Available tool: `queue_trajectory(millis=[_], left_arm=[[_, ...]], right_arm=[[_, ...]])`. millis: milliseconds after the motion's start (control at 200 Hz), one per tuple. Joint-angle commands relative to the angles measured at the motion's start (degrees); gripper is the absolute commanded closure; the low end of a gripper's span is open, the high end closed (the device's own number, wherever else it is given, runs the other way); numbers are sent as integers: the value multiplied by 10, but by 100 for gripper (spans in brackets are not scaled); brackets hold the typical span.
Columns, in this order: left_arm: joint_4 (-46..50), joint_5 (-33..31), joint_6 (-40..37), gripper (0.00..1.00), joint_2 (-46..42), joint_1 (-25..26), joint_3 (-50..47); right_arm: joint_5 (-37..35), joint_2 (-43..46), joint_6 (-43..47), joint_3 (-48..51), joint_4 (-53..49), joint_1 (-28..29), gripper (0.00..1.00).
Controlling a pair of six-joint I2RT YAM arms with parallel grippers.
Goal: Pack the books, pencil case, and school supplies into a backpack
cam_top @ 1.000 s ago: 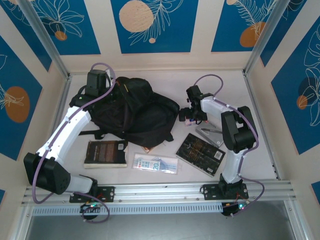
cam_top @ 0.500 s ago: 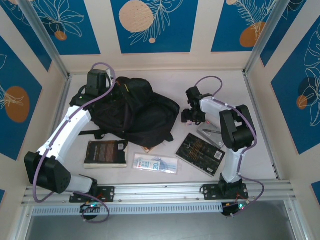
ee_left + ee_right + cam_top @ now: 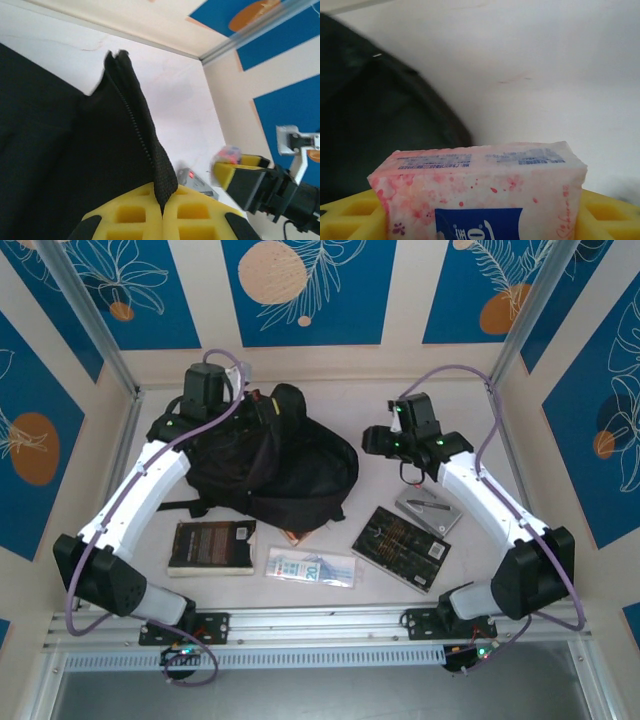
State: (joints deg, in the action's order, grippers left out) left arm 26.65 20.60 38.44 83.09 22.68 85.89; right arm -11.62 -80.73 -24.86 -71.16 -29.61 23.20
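With left end effector (image 3: pixel 162 212), pinches backpack's (image 3: pixel 50 150) limp black woven flap by its zipper teeth; with right end effector (image 3: pixel 480 215), clamps glossy pink-speckled box (image 3: pixel 480 175).

Bright even light, soft shadows — wrist backgrounds blurred

Right gripper (image 3: pixel 373 441) lifted off the table beside the backpack (image 3: pixel 270 465) and moved farther back, pink-and-white box (image 3: pixel 480 190) clamped in it, arm stretched out. Left gripper (image 3: pixel 162 210) pulled the backpack's zipper edge (image 3: pixel 135 125) higher.
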Motion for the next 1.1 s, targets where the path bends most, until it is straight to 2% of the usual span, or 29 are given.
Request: queue_trajectory(millis=[0, 345, 475, 630, 810, 950, 1060, 1095], left_arm=[[-1, 23, -13, 100, -9, 19, 42], [-18, 44, 0, 100, -13, 35, 77], [-15, 43, 0, 100, -12, 37, 91], [-5, 28, -6, 100, -19, 35, 93], [-5, 25, -8, 100, -19, 32, 89], [3, 12, -17, 100, -20, 32, 74], [-4, 7, -25, 100, -26, 33, 38], [-9, 8, -24, 100, -27, 32, 23]], right_arm=[[49, -47, -1, -54, -17, 47, 39], [42, -243, 23, -259, -131, 135, 35], [57, -295, 18, -321, -156, 157, 26], [97, -253, 3, -268, -70, 163, 13], [126, -206, 10, -217, -34, 150, 12], [98, -136, 37, -159, -3, 151, 11], [60, -55, 45, -90, 23, 146, 0], [63, -30, 43, -66, 29, 137, 1]])
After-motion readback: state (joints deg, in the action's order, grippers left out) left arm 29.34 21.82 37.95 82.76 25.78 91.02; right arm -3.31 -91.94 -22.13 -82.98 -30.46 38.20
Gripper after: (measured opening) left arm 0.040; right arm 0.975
